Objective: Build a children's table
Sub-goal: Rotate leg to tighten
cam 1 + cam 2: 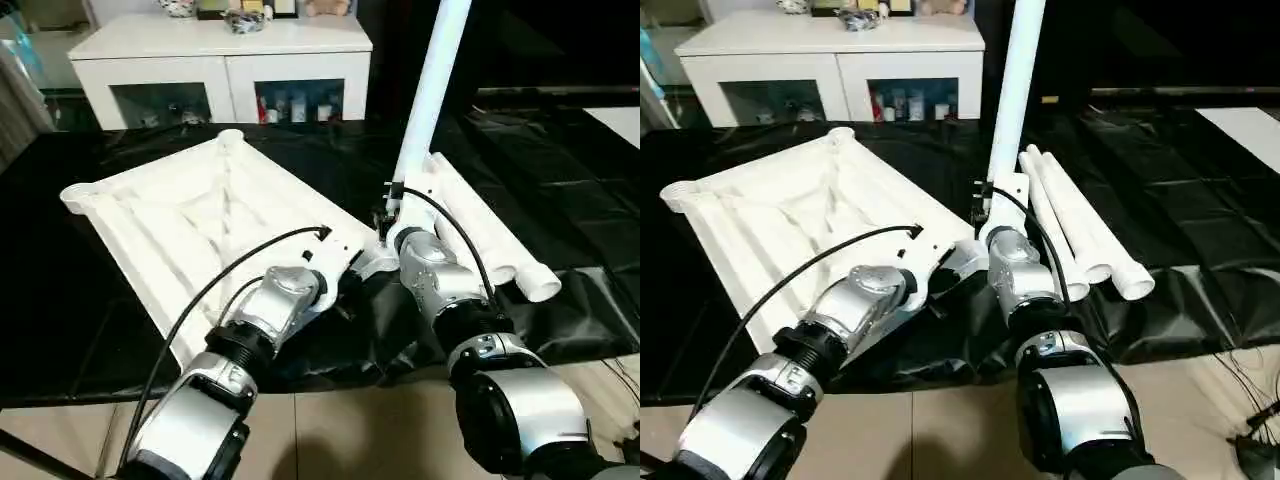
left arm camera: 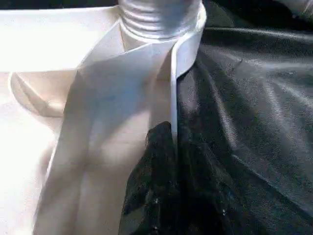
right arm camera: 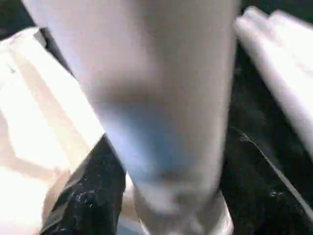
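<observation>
Tabletop (image 1: 190, 215) lies underside up on the black sheet (image 1: 560, 190), with one leg (image 1: 432, 95) standing upright in its near right corner socket (image 2: 161, 19) and the spare legs (image 1: 490, 235) lying just beside it. The left gripper (image 1: 345, 285), fingers pressed together, rests at the rim near that corner. The right gripper (image 1: 392, 222) sits at the upright leg's base; whether it grips cannot be told.

White tabletop (image 1: 200, 220) lies ribs-up; one leg (image 1: 432, 95) stands upright (near corner).
</observation>
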Robot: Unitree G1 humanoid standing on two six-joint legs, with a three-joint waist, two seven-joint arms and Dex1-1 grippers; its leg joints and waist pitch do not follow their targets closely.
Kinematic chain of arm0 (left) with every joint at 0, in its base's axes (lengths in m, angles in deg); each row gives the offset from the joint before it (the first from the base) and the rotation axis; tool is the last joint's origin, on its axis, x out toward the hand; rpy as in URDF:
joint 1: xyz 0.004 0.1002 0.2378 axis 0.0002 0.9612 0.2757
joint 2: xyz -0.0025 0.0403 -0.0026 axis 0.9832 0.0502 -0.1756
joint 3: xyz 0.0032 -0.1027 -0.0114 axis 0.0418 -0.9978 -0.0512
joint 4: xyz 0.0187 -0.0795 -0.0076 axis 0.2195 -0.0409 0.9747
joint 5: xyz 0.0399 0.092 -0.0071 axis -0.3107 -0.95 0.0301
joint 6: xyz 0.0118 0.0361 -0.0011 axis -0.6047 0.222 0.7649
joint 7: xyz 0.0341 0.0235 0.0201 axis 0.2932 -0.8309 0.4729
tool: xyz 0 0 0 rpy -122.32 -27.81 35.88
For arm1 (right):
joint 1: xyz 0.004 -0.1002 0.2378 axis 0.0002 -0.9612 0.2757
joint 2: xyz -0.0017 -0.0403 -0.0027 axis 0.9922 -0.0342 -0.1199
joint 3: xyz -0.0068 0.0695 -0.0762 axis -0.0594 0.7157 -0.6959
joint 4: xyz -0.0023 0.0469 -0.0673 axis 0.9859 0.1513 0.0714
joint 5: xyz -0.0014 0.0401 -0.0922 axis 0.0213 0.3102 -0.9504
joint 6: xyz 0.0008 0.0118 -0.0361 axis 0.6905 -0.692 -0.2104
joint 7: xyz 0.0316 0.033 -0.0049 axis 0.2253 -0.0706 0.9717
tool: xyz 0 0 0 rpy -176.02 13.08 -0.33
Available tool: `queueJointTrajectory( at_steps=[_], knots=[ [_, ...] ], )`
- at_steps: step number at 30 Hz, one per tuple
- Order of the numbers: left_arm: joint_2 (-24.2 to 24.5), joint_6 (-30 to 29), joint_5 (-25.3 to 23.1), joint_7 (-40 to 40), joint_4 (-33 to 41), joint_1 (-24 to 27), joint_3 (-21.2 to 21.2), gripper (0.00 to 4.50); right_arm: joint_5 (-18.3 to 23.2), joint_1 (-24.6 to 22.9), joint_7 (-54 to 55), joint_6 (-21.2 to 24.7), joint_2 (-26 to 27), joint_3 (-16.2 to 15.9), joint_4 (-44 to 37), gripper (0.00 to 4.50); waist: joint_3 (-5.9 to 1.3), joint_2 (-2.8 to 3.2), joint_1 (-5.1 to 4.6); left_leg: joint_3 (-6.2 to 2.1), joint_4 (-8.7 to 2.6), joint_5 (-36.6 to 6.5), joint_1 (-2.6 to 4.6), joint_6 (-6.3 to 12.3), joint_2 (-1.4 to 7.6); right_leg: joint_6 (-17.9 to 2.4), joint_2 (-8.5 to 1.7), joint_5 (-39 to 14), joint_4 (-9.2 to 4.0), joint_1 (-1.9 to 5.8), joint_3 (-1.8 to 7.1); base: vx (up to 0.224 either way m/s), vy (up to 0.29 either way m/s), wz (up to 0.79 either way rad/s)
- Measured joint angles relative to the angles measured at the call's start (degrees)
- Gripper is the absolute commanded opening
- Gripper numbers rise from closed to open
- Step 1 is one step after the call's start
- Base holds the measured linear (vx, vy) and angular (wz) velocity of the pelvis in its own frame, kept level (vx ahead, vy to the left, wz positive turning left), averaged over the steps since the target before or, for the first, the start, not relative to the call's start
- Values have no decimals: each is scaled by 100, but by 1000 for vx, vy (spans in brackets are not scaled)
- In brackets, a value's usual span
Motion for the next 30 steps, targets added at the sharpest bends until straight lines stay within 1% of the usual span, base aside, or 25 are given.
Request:
queueJointTrajectory(
  at_steps=[2,5,8,10,12,13,15,16,19,22,26,30],
  knots=[
    [41,7,-1,30,19,0,-23,0,34,-7,-132,-7,7,-3,-7,304,8,4,-28,-4,-4,0,-18,0,2,0,0,0,1,-19,-6,0,0,0],
    [102,20,-6,80,72,0,-28,0,61,-21,-278,11,-9,-7,-131,336,8,6,-23,10,-30,1,-49,0,2,-9,0,7,2,-61,-1,0,0,0],
    [149,46,-6,151,98,0,-27,0,67,-32,-480,85,-41,-48,-220,356,9,6,-12,29,-33,2,-52,2,7,-12,-2,89,4,-73,7,0,0,0],
    [185,60,-7,223,150,7,-9,0,53,-145,-674,139,-119,-134,-417,380,9,6,7,32,-35,2,-52,2,14,-3,-2,124,4,-78,3,0,0,0],
    [236,72,-14,371,267,50,34,0,41,-362,-909,208,-220,-277,-721,390,14,9,46,39,-36,3,-54,1,23,10,-1,142,10,-85,1,0,0,0],
    [245,95,-13,414,286,67,37,0,39,-397,-957,227,-237,-285,-787,395,15,11,58,42,-40,3,-53,1,25,12,-1,144,13,-86,0,0,0,0],
    [302,197,-15,544,352,107,89,0,0,-556,-1105,359,-382,-397,-1095,418,16,10,101,50,-48,12,-52,11,37,-7,4,165,13,-88,-4,0,0,0],
    [325,217,-19,592,392,118,113,0,-13,-640,-1201,389,-455,-470,-1226,425,15,11,123,58,-48,17,-50,13,43,-1,5,171,15,-88,-4,0,0,0],
    [463,271,-25,832,577,185,181,0,-98,-837,-1552,541,-647,-637,-1530,442,14,20,139,99,-59,98,-50,22,74,11,11,169,17,-101,-4,19,3,0],
    [571,290,-26,1044,732,234,207,0,-135,-1045,-1980,607,-861,-813,-1835,442,16,29,140,114,-39,118,-55,45,80,23,11,157,11,-111,1,60,18,-2],
    [725,384,-28,1252,830,296,236,0,-138,-1180,-2399,627,-1060,-980,-2127,442,16,28,134,125,-31,113,-63,57,79,18,8,152,2,-114,8,0,0,0],
    [879,422,-15,1476,1005,425,254,0,-109,-1326,-2884,641,-1279,-1079,-2411,442,17,26,135,127,-31,114,-58,55,84,18,9,151,8,-114,7,0,0,0]
  ],
)
